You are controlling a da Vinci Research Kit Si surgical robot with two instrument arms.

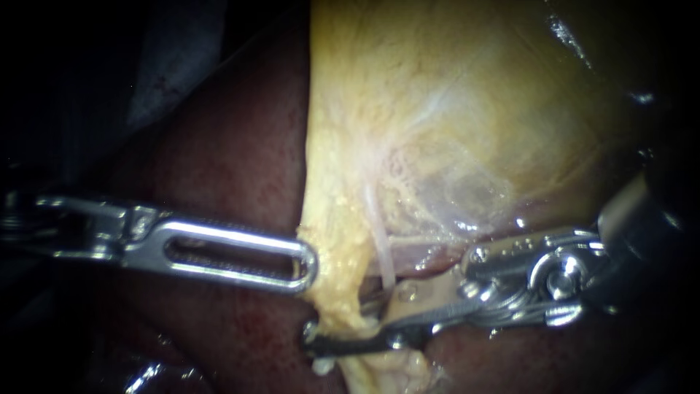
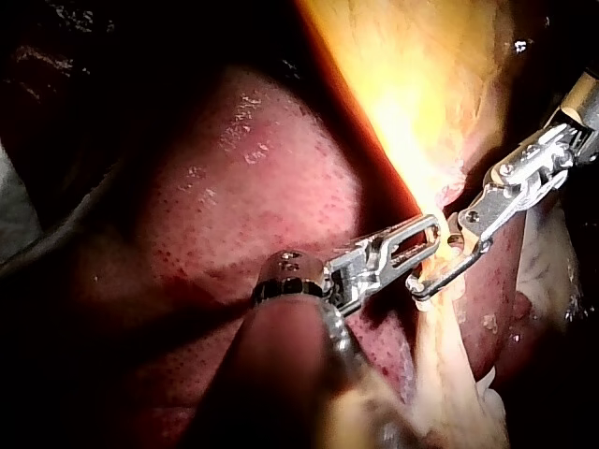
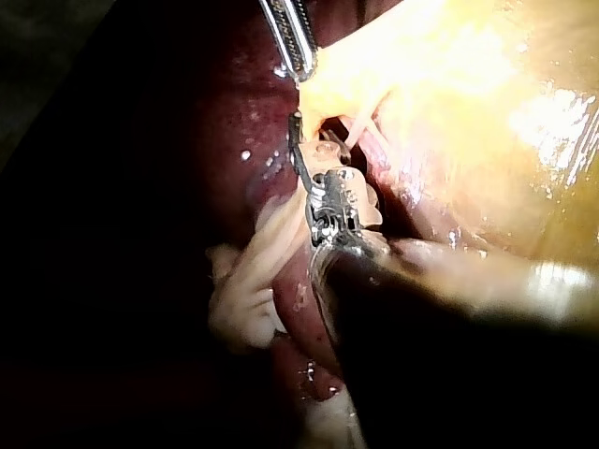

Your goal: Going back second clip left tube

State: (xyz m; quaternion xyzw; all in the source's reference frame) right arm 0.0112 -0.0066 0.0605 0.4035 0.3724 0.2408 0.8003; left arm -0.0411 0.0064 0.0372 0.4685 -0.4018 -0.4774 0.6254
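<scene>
The yellow gallbladder [image 1: 452, 117] narrows downward into a fatty strand [image 1: 337, 292]; a thin pale tube [image 1: 379, 248] runs just right of it. My left instrument [image 1: 310, 266], with a slotted jaw, comes in level and is shut on the strand's left edge; the left wrist view shows this grip from above [image 2: 430, 232]. My right instrument [image 1: 343, 317] reaches in from the right. Its jaws are open and straddle the strand low down, the lower jaw poking out past the strand's left side. In the right wrist view these jaws [image 3: 309, 159] sit just under the left instrument [image 3: 292, 42]. I cannot make out a clip.
Dark red liver [image 1: 233, 153] lies behind and below both instruments. Pale loose tissue [image 1: 386, 368] hangs under the right jaws and shows beside the right shaft in its wrist view [image 3: 248, 290]. The surroundings are dark.
</scene>
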